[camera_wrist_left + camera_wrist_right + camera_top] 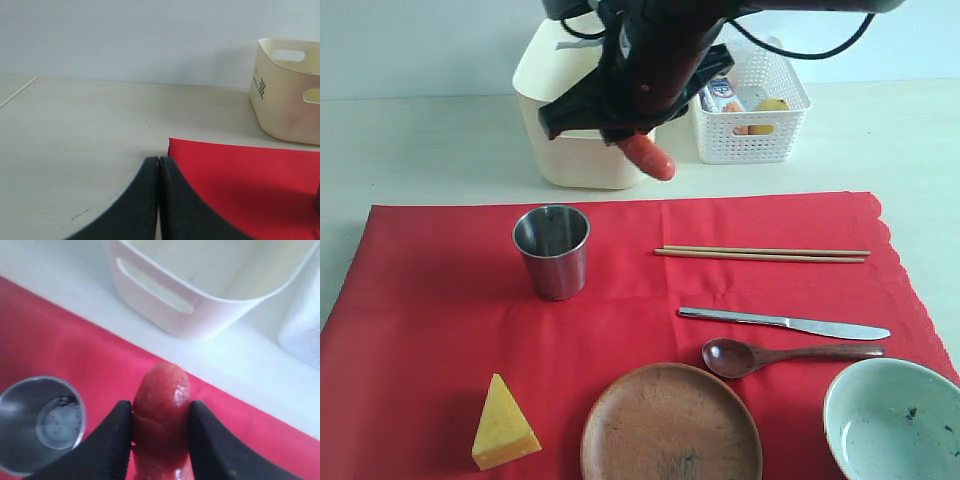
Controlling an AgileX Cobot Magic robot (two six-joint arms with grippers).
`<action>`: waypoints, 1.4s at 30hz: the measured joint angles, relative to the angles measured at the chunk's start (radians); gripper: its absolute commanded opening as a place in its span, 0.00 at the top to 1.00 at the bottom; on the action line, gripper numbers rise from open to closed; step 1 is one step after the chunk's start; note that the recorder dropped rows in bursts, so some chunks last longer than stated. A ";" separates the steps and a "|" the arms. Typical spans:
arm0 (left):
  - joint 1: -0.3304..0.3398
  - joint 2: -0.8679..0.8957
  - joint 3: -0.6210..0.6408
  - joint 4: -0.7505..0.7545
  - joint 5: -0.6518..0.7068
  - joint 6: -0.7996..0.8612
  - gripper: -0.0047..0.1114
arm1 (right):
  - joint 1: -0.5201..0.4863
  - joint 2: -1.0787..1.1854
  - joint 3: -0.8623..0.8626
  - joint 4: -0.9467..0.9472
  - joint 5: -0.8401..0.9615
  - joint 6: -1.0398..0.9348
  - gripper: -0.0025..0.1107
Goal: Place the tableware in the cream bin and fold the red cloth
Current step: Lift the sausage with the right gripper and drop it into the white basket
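Squeezing a sausage [648, 155], the right hand [160, 412] hangs by the cream bin [582, 160], sausage tip pointing down. The left hand [158, 165] is closed on nothing. The chopsticks [760, 253], knife [785, 323] and spoon [790, 354] lie sideways on the red cloth [440, 300]; the steel cup [552, 250] stands upright.

arm [660, 60]: black, glossy | cables [798, 56]: black, looped | fingers [140, 205]: black, curved, matte

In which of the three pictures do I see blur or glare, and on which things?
Right wrist view: soft overall, with small white glare spots on the glossy reddish sausage and a blurred tall cream plastic bin; exterior view: mostly sharp, bright reflections on the steel cup; left wrist view: even light, no glare.
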 measured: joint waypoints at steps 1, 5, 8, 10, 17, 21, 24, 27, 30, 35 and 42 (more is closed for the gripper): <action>0.000 0.000 0.000 0.000 0.000 0.000 0.94 | -0.019 0.000 0.000 -0.008 0.000 0.000 0.98; 0.000 0.000 0.000 0.000 0.000 0.000 0.94 | -0.102 0.000 0.000 -0.018 -0.018 -0.002 0.98; 0.000 0.000 0.000 0.000 0.000 0.000 0.94 | -0.175 0.000 0.000 -0.020 -0.060 -0.002 0.98; 0.000 0.000 0.000 0.000 0.000 0.000 0.94 | -0.219 0.002 0.000 -0.020 -0.098 -0.002 0.98; 0.000 0.000 0.000 0.000 0.000 0.000 0.94 | -0.354 0.066 -0.013 -0.020 -0.271 -0.002 0.98; 0.000 0.000 0.000 0.000 0.000 0.000 0.94 | -0.406 0.133 -0.060 -0.020 -0.325 -0.004 0.98; 0.000 0.000 0.000 0.000 0.000 0.000 0.94 | -0.435 0.184 -0.102 -0.020 -0.364 -0.004 0.98; 0.000 0.000 0.000 0.000 0.000 0.000 0.94 | -0.455 0.232 -0.147 -0.020 -0.413 -0.004 0.98; 0.000 0.000 0.000 0.000 0.000 0.000 0.94 | -0.462 0.275 -0.177 -0.018 -0.471 -0.002 0.98; 0.000 0.000 0.000 0.000 0.000 0.000 0.94 | -0.462 0.328 -0.204 -0.018 -0.539 -0.002 0.96; 0.000 0.000 0.000 0.000 0.000 0.000 0.94 | -0.462 0.381 -0.204 -0.018 -0.584 -0.002 0.68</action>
